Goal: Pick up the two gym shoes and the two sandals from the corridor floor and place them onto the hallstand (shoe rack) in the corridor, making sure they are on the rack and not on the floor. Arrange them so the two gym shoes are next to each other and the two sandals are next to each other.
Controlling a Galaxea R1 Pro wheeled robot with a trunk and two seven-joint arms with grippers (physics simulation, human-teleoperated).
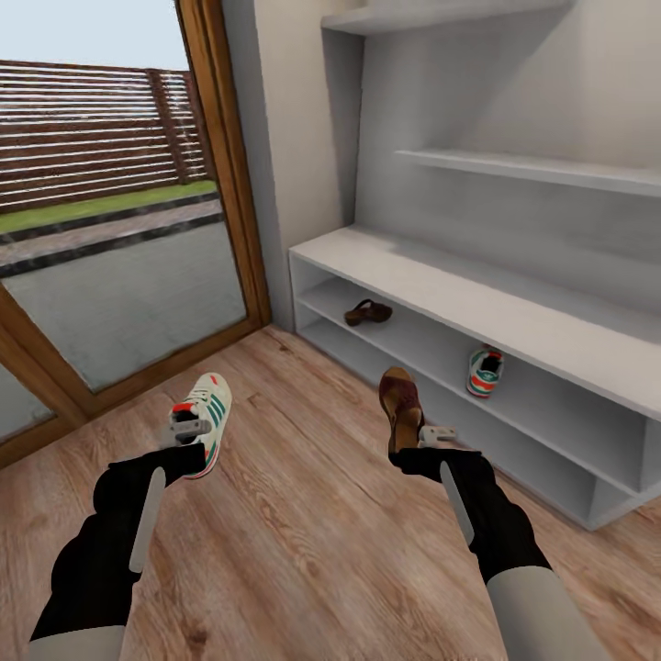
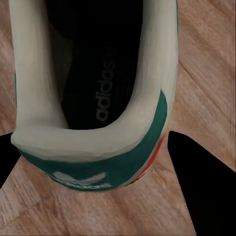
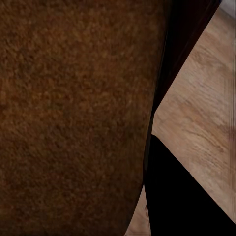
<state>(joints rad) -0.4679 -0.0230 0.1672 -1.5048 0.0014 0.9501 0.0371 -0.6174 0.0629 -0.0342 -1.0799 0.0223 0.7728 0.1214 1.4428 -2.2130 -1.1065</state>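
We had both arms low over the light brown wood-plank corridor floor [image 1: 303,551], one shoe per arm, presumably so both could go to the pale grey hallstand with open shoe shelves [image 1: 477,303] in a single trip.

Left gripper [image 1: 186,431] sat at the heel of the white low sneaker with green stripes and red-orange accents [image 1: 208,413], left of centre, toe pointing far. In the left wrist view the green heel tab of that sneaker [image 2: 98,162] lay between the two dark fingers [image 2: 201,187], which were closed on the heel from both sides: sneaker held.

Right gripper [image 1: 431,439] was at the near end of the dark reddish-brown leather sandal with tan footbed [image 1: 401,404], right of centre, just near of the rack. In the right wrist view the sandal's brown surface [image 3: 73,113] pressed right against the lens with one finger [image 3: 182,196] alongside; we couldn't tell whether the jaws gripped it or just straddled it.

Other two were already shelved: second brown sandal [image 1: 368,313] on the upper open shelf, far left; second white-green sneaker [image 1: 484,370] on the same shelf, to the right. Each floor shoe needs to land beside its mate.
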